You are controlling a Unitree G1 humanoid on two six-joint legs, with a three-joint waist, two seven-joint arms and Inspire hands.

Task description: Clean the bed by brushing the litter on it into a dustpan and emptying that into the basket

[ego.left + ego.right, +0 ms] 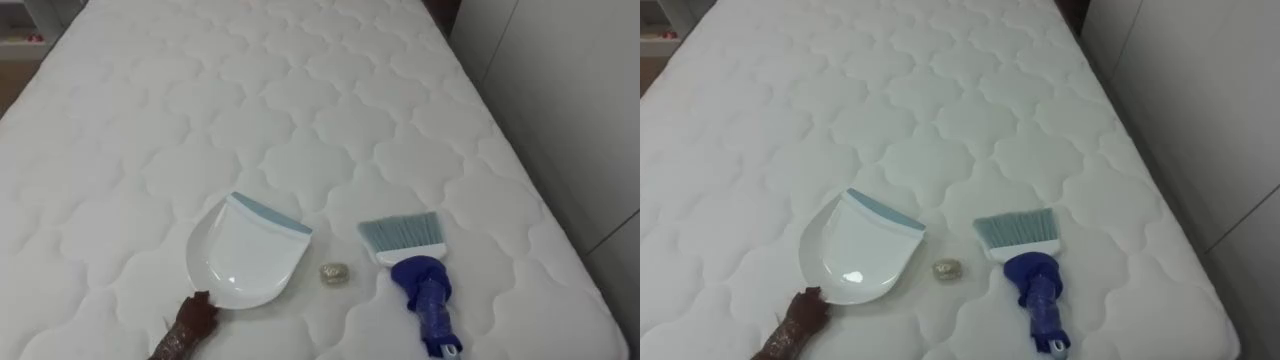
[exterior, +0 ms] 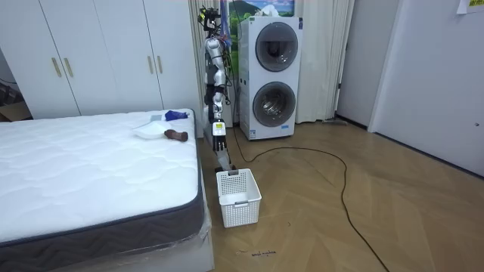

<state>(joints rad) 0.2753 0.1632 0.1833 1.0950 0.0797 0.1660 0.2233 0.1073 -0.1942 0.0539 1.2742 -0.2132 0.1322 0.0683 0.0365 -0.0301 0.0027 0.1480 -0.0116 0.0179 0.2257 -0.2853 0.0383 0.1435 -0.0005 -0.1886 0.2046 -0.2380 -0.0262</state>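
Starting at the robot's left on the mattress [image 1: 300,80]: the white dustpan [image 1: 245,255] lies flat. Its brown handle [image 1: 190,322] points back toward the robot and its blue-edged lip points away and to the right. That looks set for a left-hand pickup, w/ the lip already toward the dirt.

Just right of the pan, apart from it, is the one bit of rubbish, a small crumpled scrap [image 1: 334,274], pale and shiny. It sits between pan and brush, touching neither. That's your target, and the rest of the quilted top looks clean.

Right again is the blue hand brush [image 1: 420,270], lying flat w/ bristles fanned away from the robot and the grip toward it. I'd read that as staged for the right arm, so you sweep leftward into the pan.

In the room view the robot stands upright at the bed's end, by the stacked washer and dryer [image 2: 270,75], facing the bed. A white basket [image 2: 238,198] stands on the floor just beside the bed's corner, prob. for tipping the pan into. The left hand [image 2: 217,112] hangs at its side, holding neither tool, but it's too small to tell how open it is.

Writing: none legible. The brush grip has a pattern, too small to read.
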